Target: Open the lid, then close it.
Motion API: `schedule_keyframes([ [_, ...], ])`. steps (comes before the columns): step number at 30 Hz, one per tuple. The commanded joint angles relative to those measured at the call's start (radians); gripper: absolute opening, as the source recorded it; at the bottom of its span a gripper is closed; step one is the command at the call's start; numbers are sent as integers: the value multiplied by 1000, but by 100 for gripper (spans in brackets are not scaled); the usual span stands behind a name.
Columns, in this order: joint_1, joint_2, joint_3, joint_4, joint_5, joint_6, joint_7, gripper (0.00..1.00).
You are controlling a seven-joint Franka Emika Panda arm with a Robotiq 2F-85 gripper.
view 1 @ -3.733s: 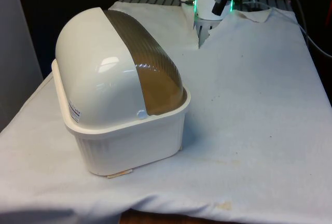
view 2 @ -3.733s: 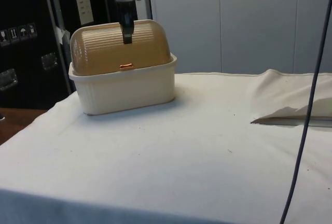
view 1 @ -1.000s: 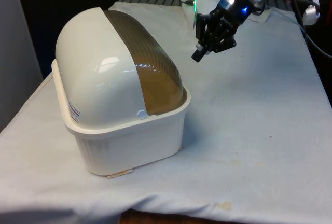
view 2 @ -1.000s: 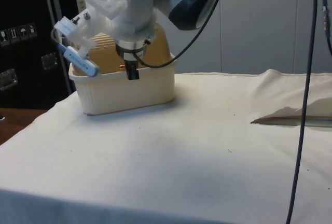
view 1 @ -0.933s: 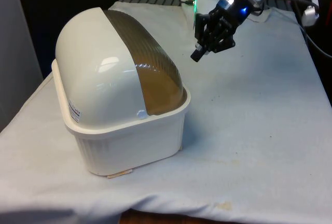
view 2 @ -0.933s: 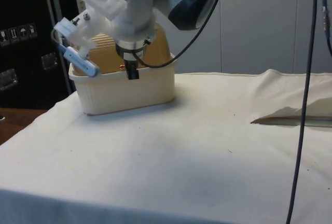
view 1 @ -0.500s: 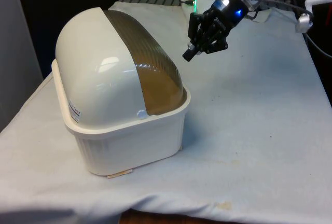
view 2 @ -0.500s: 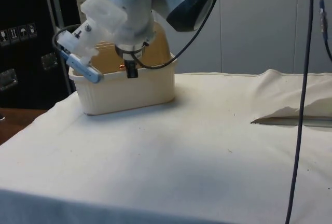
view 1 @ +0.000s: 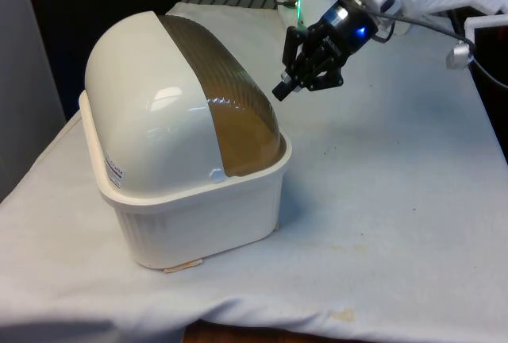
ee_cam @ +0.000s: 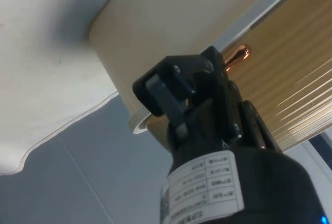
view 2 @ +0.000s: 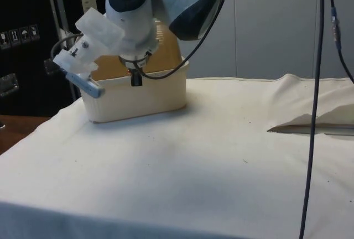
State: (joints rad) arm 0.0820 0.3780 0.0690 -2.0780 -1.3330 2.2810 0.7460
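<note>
A small white sticker [view 1: 116,173] with dark blue print too fine to read is showing on the cream end wall of the cream plastic bread box [view 1: 186,224], which is sitting on the white cloth-covered table [view 1: 397,200] toward the front view's left. A white label [ee_cam: 207,185] on the gripper body is carrying lines of print that cannot be made out.

The box's translucent brown ribbed roll-top lid [view 1: 226,105] is lying shut over the ribbed cream base, its lower edge meeting the rim. A small copper-coloured handle [ee_cam: 236,56] is sticking out near that lower edge, on the side of the box facing away from the front camera.

The black two-finger gripper [view 1: 283,89] is hanging in the air just beside the lid on the front view's right, tilted with its tips pointing toward the box. In the wrist view the fingers [ee_cam: 171,102] are pressed together with nothing between them, and the copper handle is sitting just past the tips, apart from them. In the side view the gripper [view 2: 134,78] is hovering in front of the box's rim.

A dark cable [view 2: 312,106] is hanging down across the side view, well apart from the box. A fold in the cloth [view 2: 304,118] is rising at the table's far edge there.
</note>
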Motion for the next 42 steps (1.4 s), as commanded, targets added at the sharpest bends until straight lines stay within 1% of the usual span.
schedule_keyframes([
  [1,0,4,-2,5,-1,-2,4,0],
  [13,0,28,-14,30,-3,-12,23,0],
  [21,-1,44,-16,45,-5,-23,41,0],
  [22,-1,39,-14,39,0,-23,36,0],
  [25,-1,49,-18,48,-6,-26,47,0],
  [30,-2,53,-21,54,-7,-34,57,0],
  [31,-2,49,-19,49,0,-36,51,0],
  [34,-1,53,-23,55,-7,-42,63,0],
  [42,-1,47,-21,54,2,-56,67,0],
])
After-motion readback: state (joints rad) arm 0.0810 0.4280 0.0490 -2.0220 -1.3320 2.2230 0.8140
